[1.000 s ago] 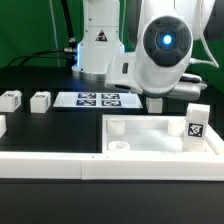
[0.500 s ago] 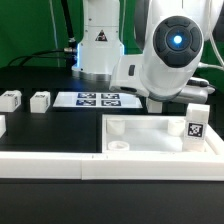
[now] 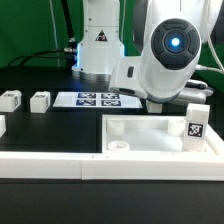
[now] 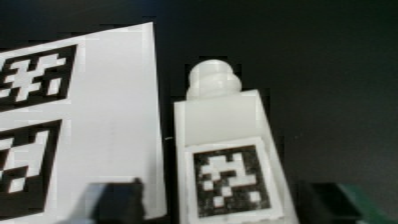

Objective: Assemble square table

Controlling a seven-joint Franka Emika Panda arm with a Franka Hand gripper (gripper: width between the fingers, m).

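On the black bench (image 3: 50,125), beside the marker board (image 4: 71,100), the pincer (image 4: 228,200) hangs spread astride a tagged leg (image 4: 222,120); this looks like the leg pick-up, so closing on it seems next.

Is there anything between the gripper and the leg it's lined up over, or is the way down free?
Nothing visible stands between them. In the wrist view the leg lies between the fingers of the open gripper. The flat marker board lies close beside the leg, below one finger, and might meet it on descent.
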